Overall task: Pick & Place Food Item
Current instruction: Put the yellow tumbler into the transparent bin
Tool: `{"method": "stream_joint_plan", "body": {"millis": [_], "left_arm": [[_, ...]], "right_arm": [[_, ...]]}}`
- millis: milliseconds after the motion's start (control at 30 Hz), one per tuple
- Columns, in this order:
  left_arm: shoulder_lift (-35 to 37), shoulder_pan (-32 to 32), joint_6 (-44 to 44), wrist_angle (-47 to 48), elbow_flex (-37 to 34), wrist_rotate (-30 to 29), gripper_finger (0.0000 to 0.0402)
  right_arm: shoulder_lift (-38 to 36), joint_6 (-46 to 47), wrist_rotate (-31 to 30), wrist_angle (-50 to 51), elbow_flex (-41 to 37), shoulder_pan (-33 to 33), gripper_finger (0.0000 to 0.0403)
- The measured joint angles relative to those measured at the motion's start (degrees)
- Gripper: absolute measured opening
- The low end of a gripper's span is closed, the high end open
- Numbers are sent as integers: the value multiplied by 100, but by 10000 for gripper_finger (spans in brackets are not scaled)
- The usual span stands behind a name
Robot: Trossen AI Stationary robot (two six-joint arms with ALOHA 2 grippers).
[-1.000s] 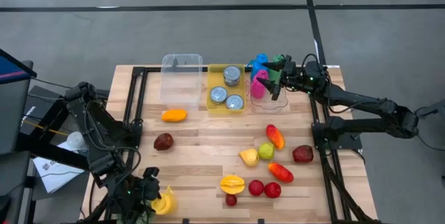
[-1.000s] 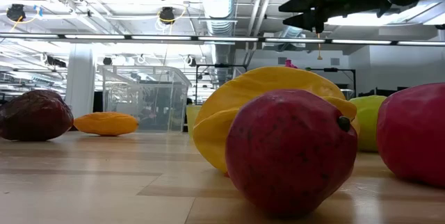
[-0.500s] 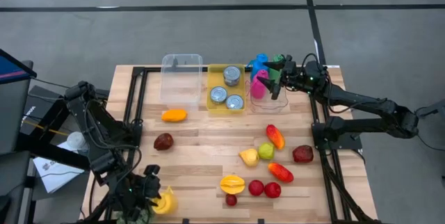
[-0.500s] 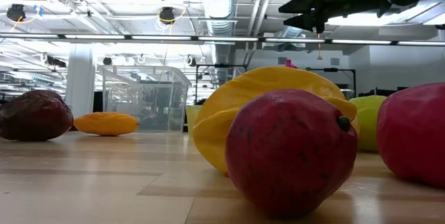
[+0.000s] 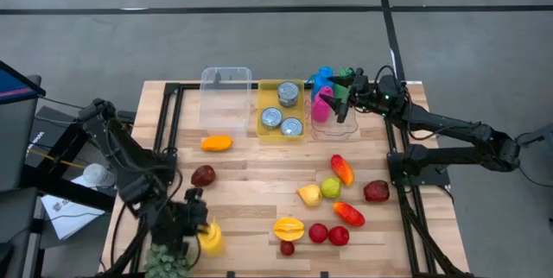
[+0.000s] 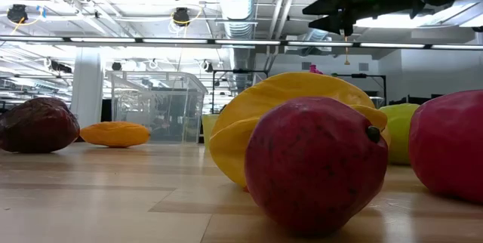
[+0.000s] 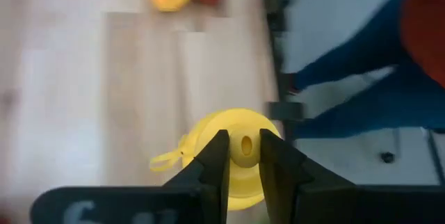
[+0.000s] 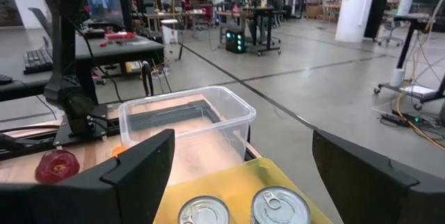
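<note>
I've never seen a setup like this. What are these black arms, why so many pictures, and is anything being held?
These are two robot arms at a wooden table, each ending in a two-finger gripper. One camera looks down from above, one sits at table height, and one rides on each wrist. Toy fruit lies scattered on the wood, with a clear container and a yellow tray of cans at the back. The left gripper is closing on a yellow plastic object at the near edge. The right gripper hangs open over the back, holding nothing.
</note>
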State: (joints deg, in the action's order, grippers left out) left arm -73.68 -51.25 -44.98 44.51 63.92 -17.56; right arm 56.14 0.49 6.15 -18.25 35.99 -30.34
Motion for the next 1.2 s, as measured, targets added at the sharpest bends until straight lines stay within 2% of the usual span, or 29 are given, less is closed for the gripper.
{"method": "stream_joint_plan", "body": {"millis": [100, 200, 367, 500, 667, 867, 1000, 1200], "left_arm": [[321, 411, 414, 471, -13, -72, 47], [658, 935, 973, 569, -13, -448, 44], [1008, 2140, 1983, 179, -9, -871, 49], [1035, 3047, 2993, -428, -6, -875, 48], [811, 4090, 4018, -1549, -6, -485, 51], [405, 5030, 4217, -2793, 0, 525, 50], [111, 5345, 4221, -3065, 2, 952, 52], [-169, 5560, 4220, -3311, 2, 1047, 53]], "right_arm": [[0, -2, -19, 481, 320, 1, 331], [0, -61, -23, 1332, 783, 13, 331], [15, -205, -26, 2529, 1501, 283, 331], [17, -202, -26, 2764, 1744, 682, 331], [102, -201, -26, 2734, 1800, 1239, 331], [601, -212, -30, 2548, 1798, 1765, 332], [969, -308, -34, 2464, 1914, 1959, 344], [1507, -359, -20, 2455, 2394, 2120, 374]]}}
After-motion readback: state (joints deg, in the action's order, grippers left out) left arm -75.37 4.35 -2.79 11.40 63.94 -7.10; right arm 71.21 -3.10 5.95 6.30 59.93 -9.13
